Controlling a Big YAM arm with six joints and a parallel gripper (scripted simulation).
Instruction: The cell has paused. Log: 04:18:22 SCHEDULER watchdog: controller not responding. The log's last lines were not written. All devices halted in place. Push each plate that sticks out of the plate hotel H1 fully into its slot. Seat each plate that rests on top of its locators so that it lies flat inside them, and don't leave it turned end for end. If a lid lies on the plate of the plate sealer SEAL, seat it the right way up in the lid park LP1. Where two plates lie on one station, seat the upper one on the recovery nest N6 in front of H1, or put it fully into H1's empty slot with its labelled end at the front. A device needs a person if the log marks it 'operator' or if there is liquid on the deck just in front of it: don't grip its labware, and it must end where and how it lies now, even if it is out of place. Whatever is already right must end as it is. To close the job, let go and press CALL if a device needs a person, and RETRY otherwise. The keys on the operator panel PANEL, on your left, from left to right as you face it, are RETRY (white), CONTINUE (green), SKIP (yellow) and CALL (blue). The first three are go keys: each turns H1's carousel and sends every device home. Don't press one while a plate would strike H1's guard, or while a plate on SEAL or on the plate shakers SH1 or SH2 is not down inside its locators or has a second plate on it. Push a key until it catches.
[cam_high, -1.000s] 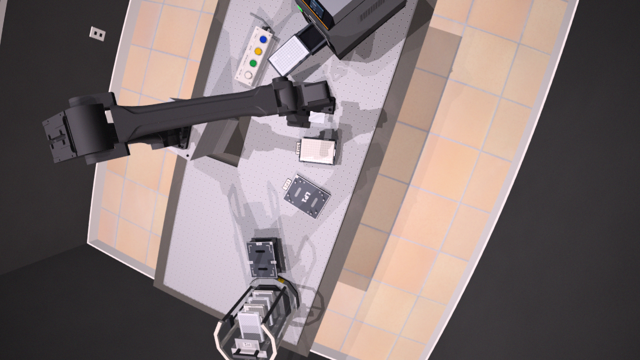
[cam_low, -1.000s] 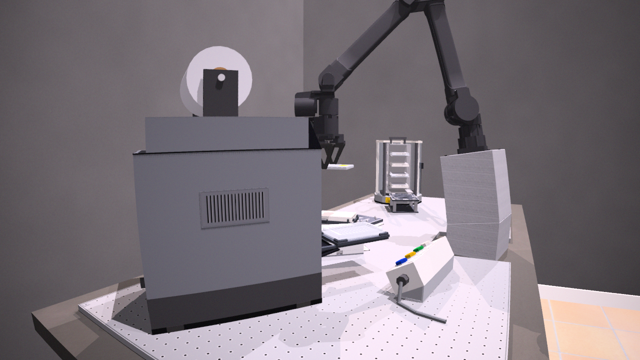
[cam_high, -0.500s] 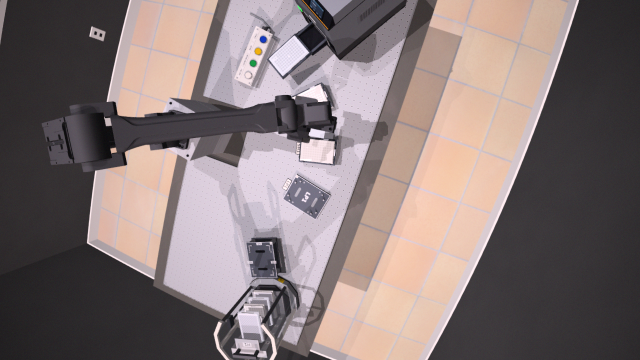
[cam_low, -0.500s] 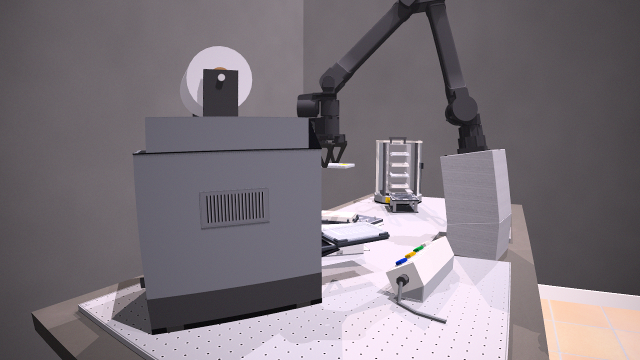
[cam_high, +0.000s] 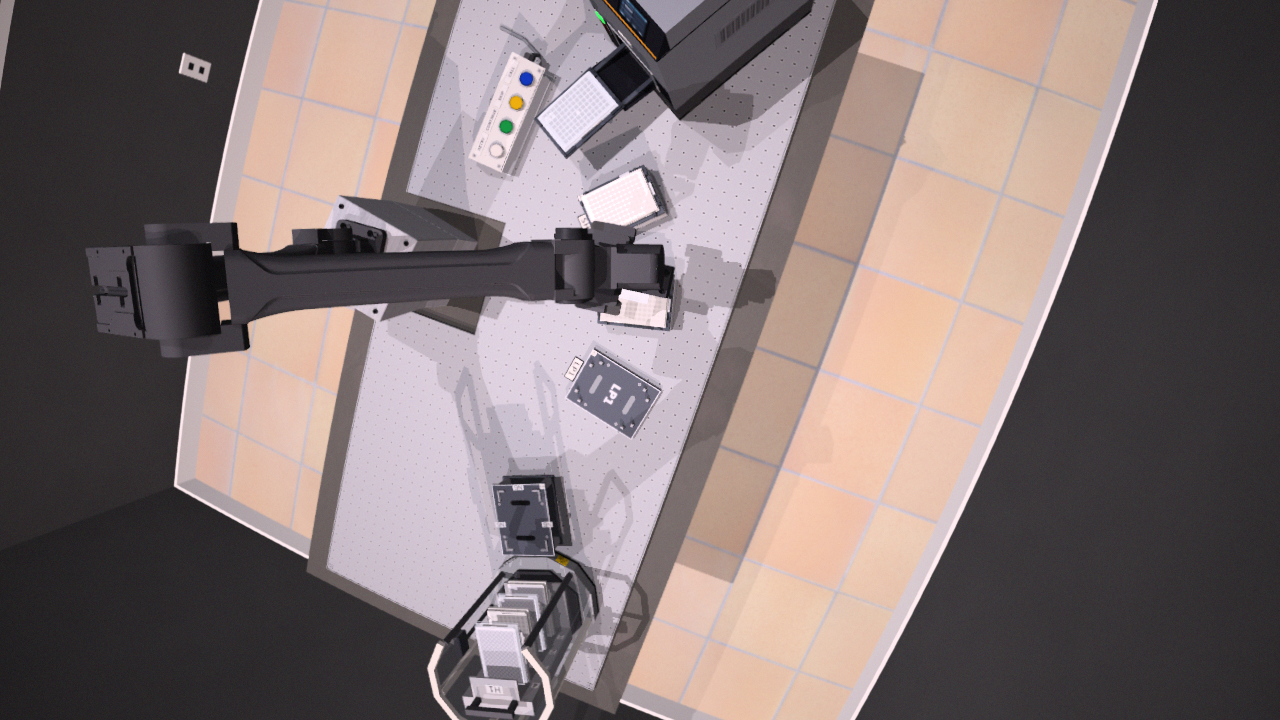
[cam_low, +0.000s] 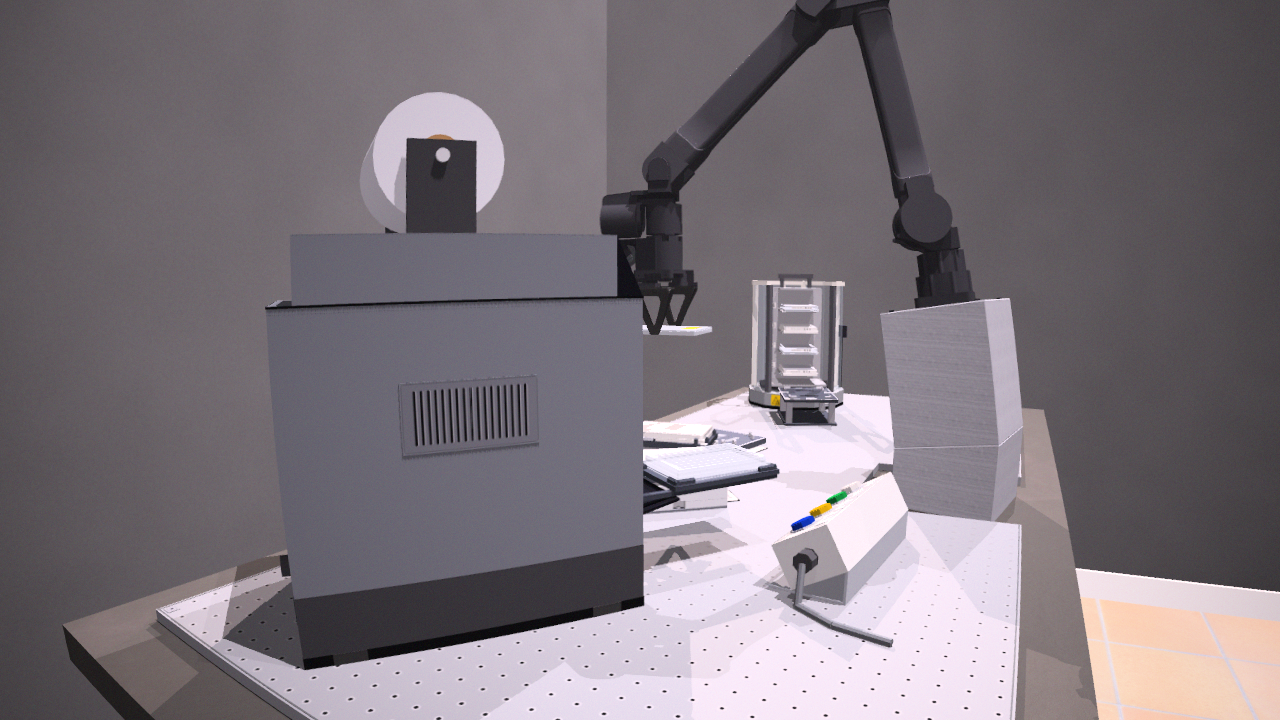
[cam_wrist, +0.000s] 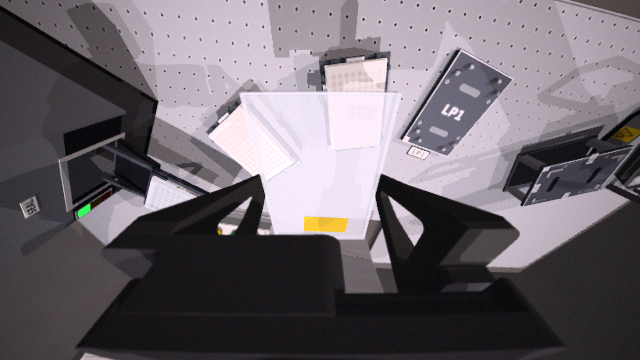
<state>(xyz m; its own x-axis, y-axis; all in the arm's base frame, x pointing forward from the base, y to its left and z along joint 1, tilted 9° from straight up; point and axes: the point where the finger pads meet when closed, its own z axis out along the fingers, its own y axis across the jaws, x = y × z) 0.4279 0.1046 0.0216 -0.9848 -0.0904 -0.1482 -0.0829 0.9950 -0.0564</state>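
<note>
My gripper (cam_wrist: 320, 180) is shut on a clear lid (cam_wrist: 320, 160) with a yellow label at my end, gripping it by its long sides. I hold it level and high above the deck, as the exterior view shows (cam_low: 677, 330). From above, the gripper (cam_high: 640, 286) hangs over a shaker with a white plate (cam_wrist: 356, 75). The empty lid park LP1 (cam_high: 614, 392) lies just beyond it, to the right in the wrist view (cam_wrist: 457, 105). A second shaker's plate (cam_high: 619, 198) sits askew on its base. The sealer SEAL (cam_high: 698, 35) has a bare plate (cam_high: 580, 111) on its drawer.
The operator panel PANEL (cam_high: 507, 111) with its coloured keys stands left of SEAL. The recovery nest N6 (cam_high: 528, 513) is empty in front of the plate hotel H1 (cam_high: 510, 626). The arm's grey pedestal (cam_low: 953, 407) stands at the deck's edge.
</note>
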